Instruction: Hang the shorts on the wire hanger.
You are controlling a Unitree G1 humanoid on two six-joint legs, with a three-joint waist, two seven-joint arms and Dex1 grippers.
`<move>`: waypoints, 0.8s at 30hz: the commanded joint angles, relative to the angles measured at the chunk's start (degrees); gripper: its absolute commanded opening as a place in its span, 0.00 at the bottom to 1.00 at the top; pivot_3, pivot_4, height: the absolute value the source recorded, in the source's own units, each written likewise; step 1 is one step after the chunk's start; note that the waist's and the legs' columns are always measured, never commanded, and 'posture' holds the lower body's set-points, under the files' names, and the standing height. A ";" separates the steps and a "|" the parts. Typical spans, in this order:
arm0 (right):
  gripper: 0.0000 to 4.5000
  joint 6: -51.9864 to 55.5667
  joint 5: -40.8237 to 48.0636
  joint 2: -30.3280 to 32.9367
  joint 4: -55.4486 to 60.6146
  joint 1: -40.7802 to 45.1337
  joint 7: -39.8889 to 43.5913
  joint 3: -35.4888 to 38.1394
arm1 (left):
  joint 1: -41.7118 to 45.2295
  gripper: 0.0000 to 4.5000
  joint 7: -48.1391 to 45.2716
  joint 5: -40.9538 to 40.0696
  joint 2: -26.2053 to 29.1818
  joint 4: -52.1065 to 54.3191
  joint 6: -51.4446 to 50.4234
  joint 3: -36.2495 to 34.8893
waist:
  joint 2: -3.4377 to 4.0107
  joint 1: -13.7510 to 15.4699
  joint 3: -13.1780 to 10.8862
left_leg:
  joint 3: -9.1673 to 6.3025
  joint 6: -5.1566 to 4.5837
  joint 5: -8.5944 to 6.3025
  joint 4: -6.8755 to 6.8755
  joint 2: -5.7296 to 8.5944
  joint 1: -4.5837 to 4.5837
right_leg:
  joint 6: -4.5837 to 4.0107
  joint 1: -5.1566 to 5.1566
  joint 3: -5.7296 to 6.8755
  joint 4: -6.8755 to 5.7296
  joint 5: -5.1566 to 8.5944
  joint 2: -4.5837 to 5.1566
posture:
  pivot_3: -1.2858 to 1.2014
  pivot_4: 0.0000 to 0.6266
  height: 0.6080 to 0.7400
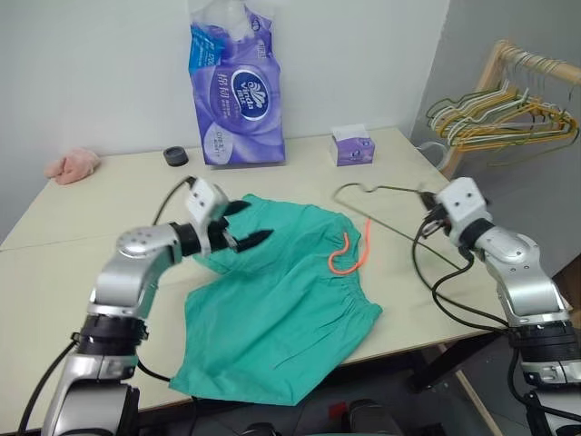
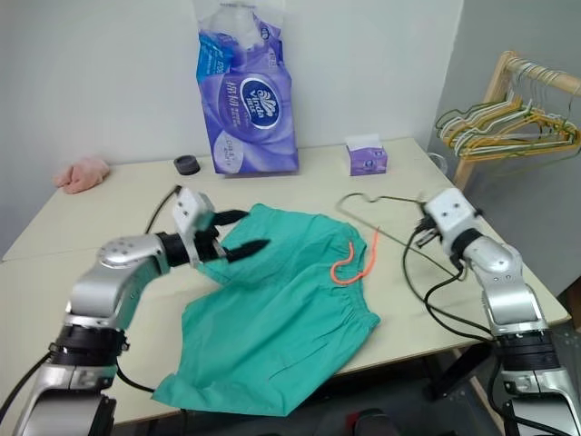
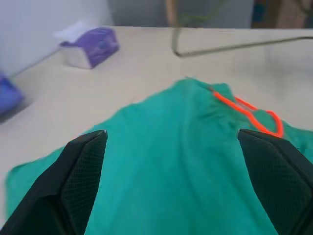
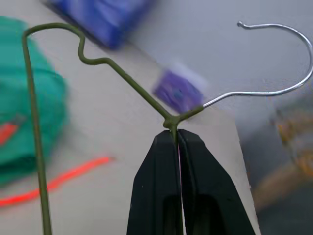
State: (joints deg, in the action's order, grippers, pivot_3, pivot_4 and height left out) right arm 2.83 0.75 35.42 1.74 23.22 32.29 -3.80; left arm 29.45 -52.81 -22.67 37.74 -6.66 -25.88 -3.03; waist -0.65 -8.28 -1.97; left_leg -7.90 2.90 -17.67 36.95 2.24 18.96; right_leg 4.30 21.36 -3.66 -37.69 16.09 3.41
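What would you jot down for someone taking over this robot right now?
Right gripper: jaws shut on the wire hanger, gripping it at the neck below the hook.
Left gripper: jaws open, empty, over the shorts.
Shorts lie flat on the table, orange drawstring toward the hanger.
Done: hanger picked up.
Left: get the shorts onto the hanger.

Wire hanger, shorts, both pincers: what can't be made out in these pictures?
- Wire hanger: in the right wrist view its lower part is cut off by the edge; the right pincer, shut on it, hides the bit between its jaws.
- Shorts: in the left eye view the near hem hangs over the table edge.
- Left pincer, open: it hovers above the cloth, not touching it.
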 commanded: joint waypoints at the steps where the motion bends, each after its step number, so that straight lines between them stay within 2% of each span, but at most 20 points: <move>1: 0.00 -11.32 -1.91 2.09 3.82 0.59 6.76 -4.18 | 1.35 1.00 -5.59 -4.82 2.56 1.76 -6.77 -0.85 | 0.00 0.01 0.00 | 0.01 0.08 0.01 0.01 0.02 0.00 | 0.01 -0.01 -0.02 0.01 0.00 0.03 | 0.46 0.00 1.00; 5: 0.00 -17.56 -2.89 2.27 4.53 2.02 10.89 -7.61 | 0.56 1.00 -11.24 -8.73 5.55 4.54 -14.48 0.70 | -0.10 -0.01 -0.06 | 0.00 0.11 0.01 0.04 0.06 0.00 | 0.02 -0.02 -0.06 0.03 0.00 0.08 | 0.46 0.00 1.00; 13: 0.00 -22.20 -3.53 0.33 4.93 6.05 15.41 -11.09 | -3.85 1.00 -19.39 -12.18 9.41 13.87 -20.34 5.38 | -0.10 0.16 -0.08 | -0.05 0.12 0.00 0.02 0.02 -0.01 | 0.01 0.01 -0.08 0.01 0.01 0.05 | 0.46 0.00 1.00; 17: 0.00 -23.38 -3.60 -0.04 4.10 7.12 16.63 -11.14 | -5.77 1.00 -21.91 -11.27 11.32 16.14 -19.25 7.44 | -0.11 0.20 -0.09 | -0.02 0.11 -0.01 0.03 0.03 -0.02 | 0.01 0.00 -0.10 0.01 0.00 0.05 | 0.46 0.00 1.00; 23: 0.00 -22.39 -3.03 -1.06 5.33 7.32 17.01 -10.80 | -7.16 1.00 -21.68 -5.66 11.23 15.38 -13.28 11.54 | -0.10 0.20 -0.09 | -0.02 0.07 -0.03 0.03 0.03 -0.02 | 0.00 0.00 -0.10 0.01 0.00 0.05 | 0.46 0.00 1.00; 24: 0.00 -21.93 -2.85 -1.31 5.72 7.21 16.95 -10.70 | -7.41 0.96 -20.46 -2.96 10.59 14.22 -10.52 12.86 | -0.10 0.20 -0.09 | -0.02 0.07 -0.03 0.03 0.03 -0.02 | 0.00 0.00 -0.10 0.01 0.00 0.05 | 0.46 0.00 1.00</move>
State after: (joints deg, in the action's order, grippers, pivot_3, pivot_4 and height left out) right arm -19.26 -3.30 34.65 5.06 29.18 49.47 -15.43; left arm 22.06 -74.12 -28.00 48.54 8.08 -39.52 9.01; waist -0.75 -8.08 -2.06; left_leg -7.92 2.97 -17.71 36.98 2.27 18.94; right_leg 4.30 21.36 -3.77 -37.68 16.09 3.46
